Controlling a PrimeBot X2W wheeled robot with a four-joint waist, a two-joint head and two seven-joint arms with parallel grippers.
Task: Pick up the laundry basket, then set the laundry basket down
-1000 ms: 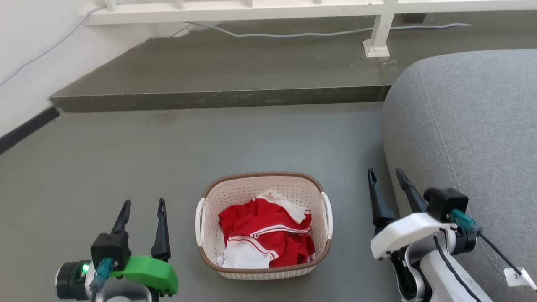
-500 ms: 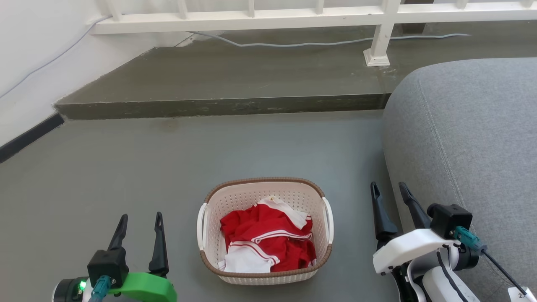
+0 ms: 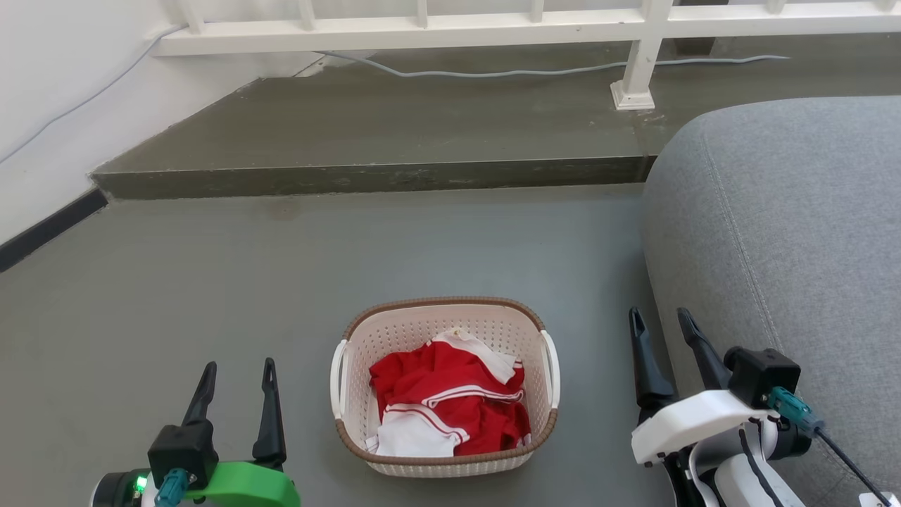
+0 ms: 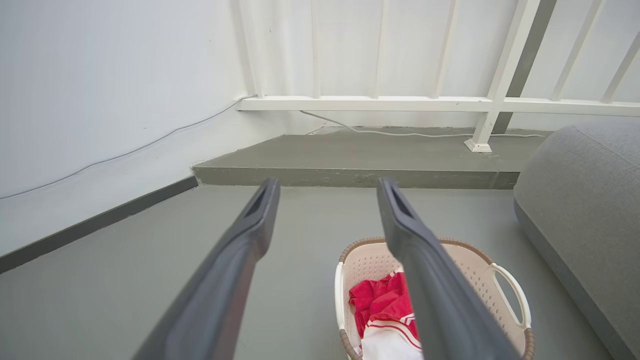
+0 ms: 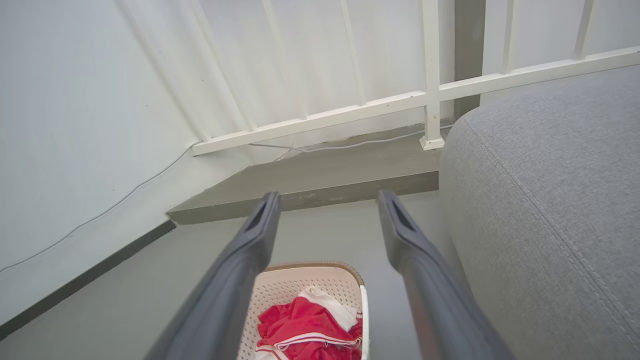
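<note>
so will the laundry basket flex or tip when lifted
The laundry basket looks like stiff perforated plastic, so it likely holds shape. The few clothes suggest it's light. Handles on both sides: an even lift probably keeps it level.

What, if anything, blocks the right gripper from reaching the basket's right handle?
Probably nothing, so likely yes: the right gripper, open, sits beside the right handle of the laundry basket with only floor between; the grey sofa crowds only its outer side.

Grey floor (image 3: 281, 267), raised step (image 3: 366, 176), white railing (image 3: 493, 24), white wall (image 3: 56, 84), grey sofa (image 3: 788, 211)
</note>
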